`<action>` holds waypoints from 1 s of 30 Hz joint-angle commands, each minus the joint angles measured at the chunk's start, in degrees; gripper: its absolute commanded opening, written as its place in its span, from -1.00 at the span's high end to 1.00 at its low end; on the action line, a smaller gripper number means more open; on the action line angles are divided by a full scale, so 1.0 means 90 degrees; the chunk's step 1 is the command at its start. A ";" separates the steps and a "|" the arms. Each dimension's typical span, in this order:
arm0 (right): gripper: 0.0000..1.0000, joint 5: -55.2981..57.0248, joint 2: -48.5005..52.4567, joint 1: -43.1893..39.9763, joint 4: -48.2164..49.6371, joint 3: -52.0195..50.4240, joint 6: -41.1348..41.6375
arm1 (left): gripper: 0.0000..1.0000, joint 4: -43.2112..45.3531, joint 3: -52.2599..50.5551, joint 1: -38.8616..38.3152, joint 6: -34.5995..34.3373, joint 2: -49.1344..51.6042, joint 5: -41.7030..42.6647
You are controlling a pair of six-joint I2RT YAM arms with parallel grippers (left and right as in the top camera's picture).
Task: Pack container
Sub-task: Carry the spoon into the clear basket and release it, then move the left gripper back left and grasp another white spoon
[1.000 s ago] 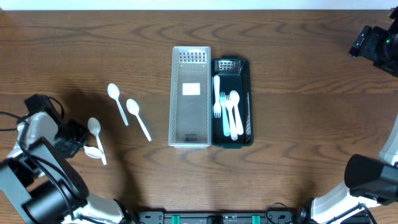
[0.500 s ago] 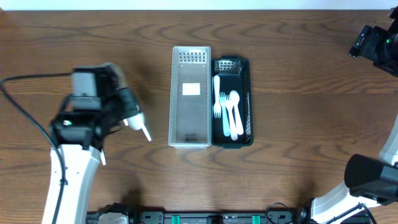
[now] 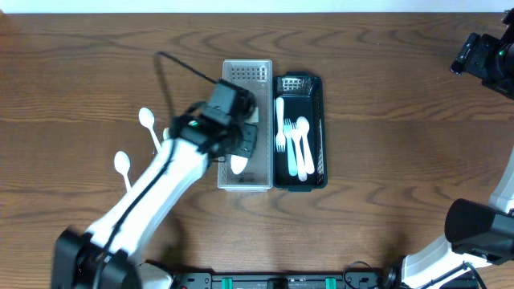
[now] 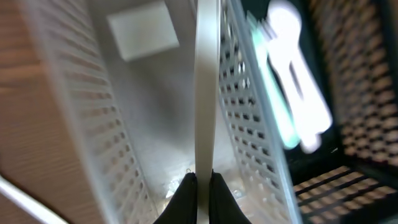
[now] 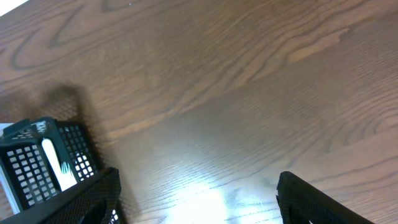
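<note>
My left gripper (image 3: 239, 148) is shut on the handle of a white plastic spoon (image 3: 238, 163) and holds it over the near end of the white perforated basket (image 3: 228, 80). In the left wrist view the spoon (image 4: 206, 93) runs up from the black fingers (image 4: 202, 183) inside the white basket (image 4: 74, 112). The black basket (image 3: 317, 88) next to it on the right holds white forks and spoons (image 3: 297, 144). Three more white spoons lie on the table at the left (image 3: 147, 119). My right gripper (image 3: 482, 58) is open and empty at the far right.
In the right wrist view the open fingers (image 5: 199, 186) hang over bare wood, with a corner of the black basket (image 5: 74, 152) at the left. The left arm crosses the table diagonally from the near left. A white label lies on the white basket's floor (image 4: 143, 28).
My left arm has swung from the near left, past the loose spoons, to the white basket, now holding a spoon. One spoon is gone from the table. The right arm has not moved.
</note>
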 commanded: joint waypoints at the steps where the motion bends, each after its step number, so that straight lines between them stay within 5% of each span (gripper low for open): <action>1: -0.67 -0.0044 -0.0036 0.0041 -0.0012 -0.0007 -0.0087 | 0.88 -0.0007 0.0061 -0.0039 0.0588 0.0415 -0.0029; 5: -0.67 -0.0044 -0.0036 0.0044 -0.0032 -0.0007 -0.0085 | 0.88 -0.0012 0.0061 -0.0036 0.0639 0.0668 -0.0034; 6: -0.68 -0.0044 -0.0036 0.0041 -0.0036 -0.0007 -0.0087 | 0.74 -0.0007 0.0061 -0.0036 0.0639 0.0665 -0.0034; 7: -0.67 -0.0044 -0.0036 0.0041 -0.0046 -0.0007 -0.0085 | 0.36 -0.0015 0.0080 -0.0036 0.0639 0.0651 -0.0036; 11: -0.68 -0.0041 -0.0036 0.0041 -0.0083 -0.0007 -0.0087 | -0.09 -0.0454 0.0532 -0.0036 0.0784 0.0556 -0.0260; 20: -0.68 -0.0039 -0.0036 0.0036 -0.0085 -0.0007 -0.0092 | -0.45 -0.2159 0.2254 0.0425 0.0658 -0.0325 -0.1547; 30: -0.73 -0.0027 -0.0036 0.0036 -0.0238 -0.0007 -0.0138 | -0.54 -0.2922 0.2186 0.3349 -0.0471 -0.0964 -0.1508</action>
